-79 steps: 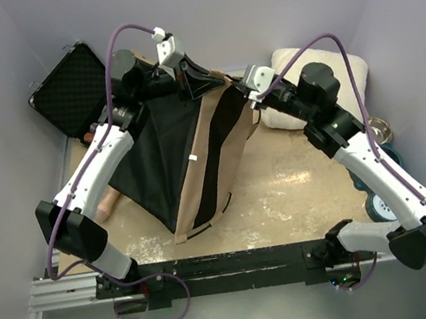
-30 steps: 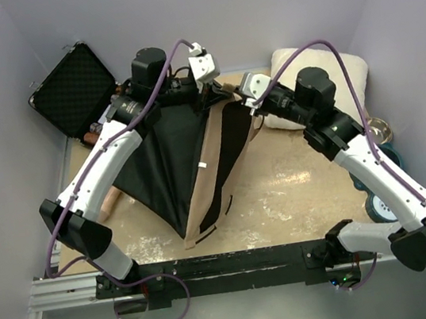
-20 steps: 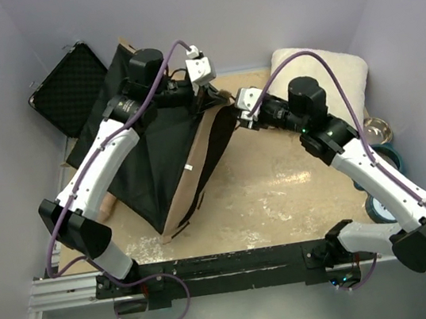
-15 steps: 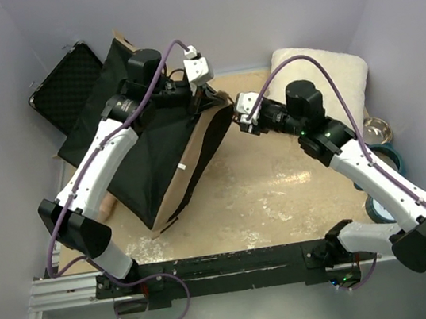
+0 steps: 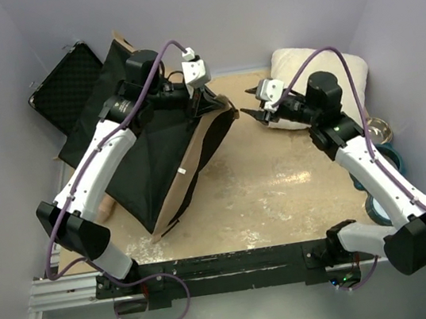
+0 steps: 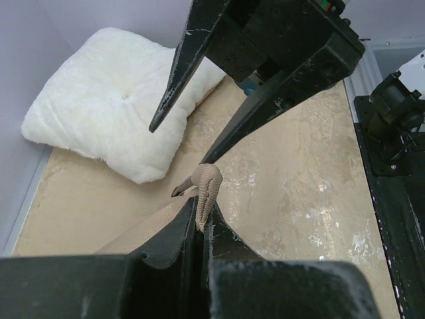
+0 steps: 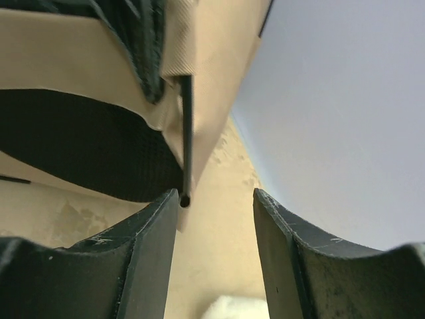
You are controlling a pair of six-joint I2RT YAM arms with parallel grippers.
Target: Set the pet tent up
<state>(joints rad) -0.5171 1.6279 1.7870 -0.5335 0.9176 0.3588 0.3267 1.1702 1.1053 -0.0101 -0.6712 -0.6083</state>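
The pet tent (image 5: 156,156) lies collapsed on the left of the floor, black underside up, with a tan strip along its right edge. My left gripper (image 5: 214,105) holds its right corner, shut on a tan webbing loop (image 6: 206,189). My right gripper (image 5: 249,101) hangs open just right of that corner, touching nothing. In the right wrist view, a thin black pole end (image 7: 184,197) sticks out of the tan fabric (image 7: 80,53) beside the left fingertip of my open right gripper (image 7: 216,196). The left wrist view shows my right gripper (image 6: 178,145) spread above the loop.
A white fluffy cushion (image 5: 353,74) lies at the back right, behind the right arm. An open black foam-lined case (image 5: 65,81) leans at the back left, partly covered by the tent. A metal bowl (image 5: 379,130) sits by the right wall. Purple walls close in on three sides.
My right gripper opened, let go of the tent and drew back to the right. The tent dropped and slid left against the case. My left gripper kept its hold on the corner.
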